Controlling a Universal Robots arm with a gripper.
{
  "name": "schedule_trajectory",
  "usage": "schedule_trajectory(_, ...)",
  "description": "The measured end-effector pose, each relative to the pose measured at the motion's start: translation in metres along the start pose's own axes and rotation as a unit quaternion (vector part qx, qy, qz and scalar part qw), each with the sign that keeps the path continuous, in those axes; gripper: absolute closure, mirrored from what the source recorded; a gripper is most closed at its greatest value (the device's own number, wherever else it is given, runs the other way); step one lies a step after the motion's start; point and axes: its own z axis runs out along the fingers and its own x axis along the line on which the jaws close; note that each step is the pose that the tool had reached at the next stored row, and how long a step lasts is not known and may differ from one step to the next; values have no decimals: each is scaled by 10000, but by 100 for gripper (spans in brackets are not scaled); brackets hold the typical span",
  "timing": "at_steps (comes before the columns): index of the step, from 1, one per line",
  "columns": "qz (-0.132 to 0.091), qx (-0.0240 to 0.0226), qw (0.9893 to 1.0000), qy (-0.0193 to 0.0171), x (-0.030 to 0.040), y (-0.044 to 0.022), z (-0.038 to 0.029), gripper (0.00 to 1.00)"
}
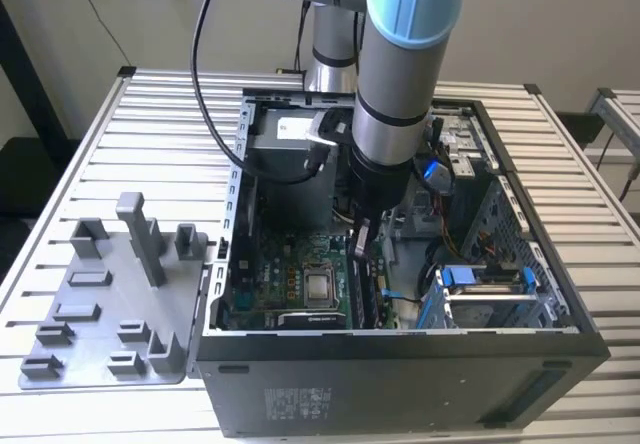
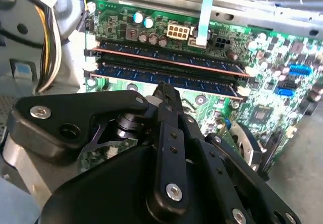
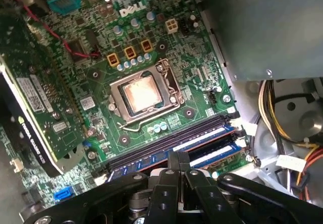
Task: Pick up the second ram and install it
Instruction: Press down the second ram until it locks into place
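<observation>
The second ram (image 2: 166, 78) lies seated in a slot on the motherboard (image 3: 151, 42) inside the open PC case (image 1: 400, 364), parallel to and just beside another stick (image 2: 166, 57); both wrist views show the pair lying side by side. The tool (image 2: 164, 90) hangs directly above the second ram with its fingers pressed together, pinching nothing, their tip at or just over the stick's edge. The grey holder (image 1: 110, 304) sits beside the case on the slatted table (image 1: 90, 144).
</observation>
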Motion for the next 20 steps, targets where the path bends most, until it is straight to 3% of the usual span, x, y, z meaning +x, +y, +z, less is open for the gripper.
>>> schedule_trajectory(6, -521, 39, 9986, -24, 1, 1, 0, 89)
schedule_trajectory(11, -766, 47, 9970, -31, 1, 1, -2, 89)
schedule_trajectory(13, -822, 47, 9966, -32, 1, 1, -2, 89)
schedule_trajectory(20, -833, 46, 9965, -33, 1, 0, -1, 89)
